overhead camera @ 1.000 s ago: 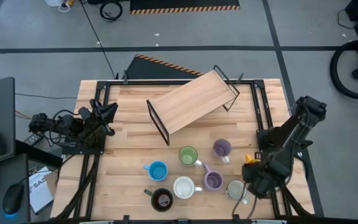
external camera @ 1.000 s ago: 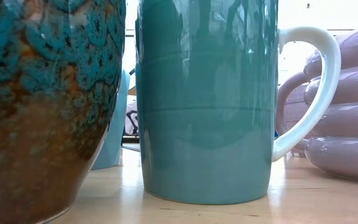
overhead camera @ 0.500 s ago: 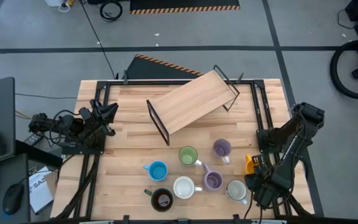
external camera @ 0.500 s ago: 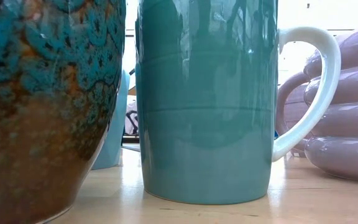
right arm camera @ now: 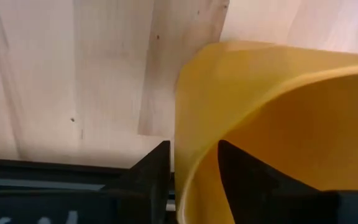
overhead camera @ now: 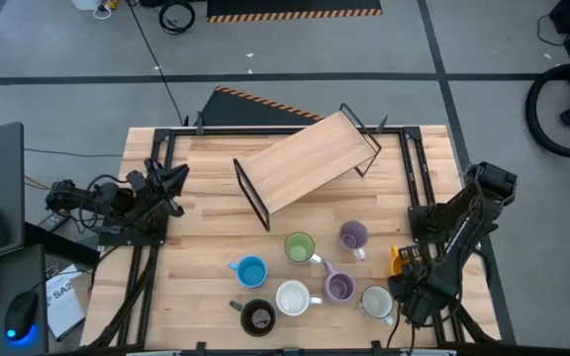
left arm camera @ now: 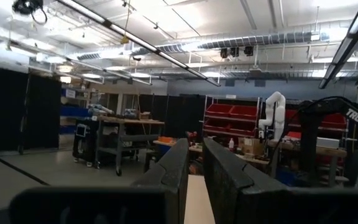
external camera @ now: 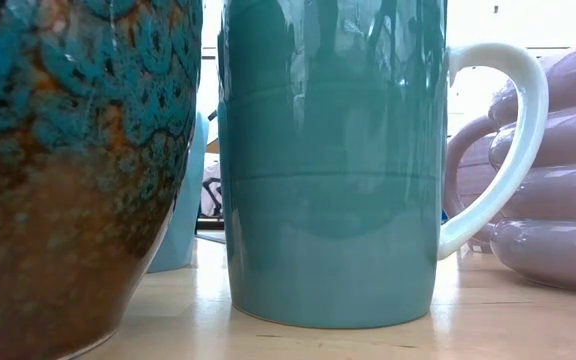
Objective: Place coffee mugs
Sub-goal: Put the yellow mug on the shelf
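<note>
A: Which step is in hand?

B: The pick-up of the yellow mug (overhead camera: 397, 259). The right gripper (overhead camera: 411, 297) is low at about four o'clock on the tabletop (overhead camera: 206, 218), and in the right wrist view the mug's wall (right arm camera: 272, 124) sits between its two fingers (right arm camera: 145, 171), one outside and one inside the rim. They don't look clamped on it yet, though the contact itself is partly hidden.

A: And the other mugs?

B: Nearest the front edge, at six o'clock, stand the dark mug (overhead camera: 257, 317), a white mug (overhead camera: 292, 298) and another white mug (overhead camera: 375, 301) just beside the right gripper. Behind them come the blue mug (overhead camera: 251, 271) and a purple mug (overhead camera: 339, 287), then the green mug (overhead camera: 299, 247) and the second purple mug (overhead camera: 353, 235). Farthest, toward twelve o'clock, the wooden rack (overhead camera: 310, 160) stands with nothing on it.

A: The left arm?

B: It waits at nine o'clock; the left gripper (left arm camera: 194, 168) points out into the room with its fingers nearly together and holding nothing.

A: What does the next move call for?

B: Once the fingers have closed, probably a straight lift of the yellow mug, clear of the white one beside it, then a carry up toward the rack at twelve o'clock, keeping it level.
</note>
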Robot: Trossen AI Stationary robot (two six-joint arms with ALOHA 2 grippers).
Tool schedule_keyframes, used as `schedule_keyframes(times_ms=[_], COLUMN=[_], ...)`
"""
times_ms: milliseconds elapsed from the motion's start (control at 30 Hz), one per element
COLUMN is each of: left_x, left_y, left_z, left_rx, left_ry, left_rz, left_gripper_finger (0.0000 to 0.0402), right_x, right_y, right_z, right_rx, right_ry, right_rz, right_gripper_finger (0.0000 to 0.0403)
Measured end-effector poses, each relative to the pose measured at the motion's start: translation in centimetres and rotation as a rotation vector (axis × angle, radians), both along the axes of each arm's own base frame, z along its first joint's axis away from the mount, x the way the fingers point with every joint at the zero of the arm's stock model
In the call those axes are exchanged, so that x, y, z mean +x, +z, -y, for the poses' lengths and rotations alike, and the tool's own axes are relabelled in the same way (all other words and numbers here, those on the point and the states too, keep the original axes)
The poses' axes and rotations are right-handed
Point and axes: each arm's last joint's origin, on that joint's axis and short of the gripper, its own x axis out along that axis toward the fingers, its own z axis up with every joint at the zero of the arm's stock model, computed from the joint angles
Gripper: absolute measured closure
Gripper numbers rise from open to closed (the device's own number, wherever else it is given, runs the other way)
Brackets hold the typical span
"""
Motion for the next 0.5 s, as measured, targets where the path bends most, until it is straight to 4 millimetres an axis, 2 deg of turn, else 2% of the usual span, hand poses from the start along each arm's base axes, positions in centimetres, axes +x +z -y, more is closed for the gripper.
schedule_keyframes(times_ms=[367, 500], left_x=[0.25, 0.29], left_y=[-0.42, -0.49], left_z=[0.08, 0.09], left_rx=[-0.052, -0.075], left_ry=[-0.033, -0.045], left_rz=[-0.007, 0.002], left_gripper_finger=[0.0347, 0.0347], right_x=[-0.05, -0.09], right_y=[0.12, 0.83], right_z=[0.21, 0.78], right_rx=[0.015, 0.022], right_ry=[0.032, 0.03], right_rz=[-0.017, -0.016], right_gripper_finger=[0.0371, 0.0375])
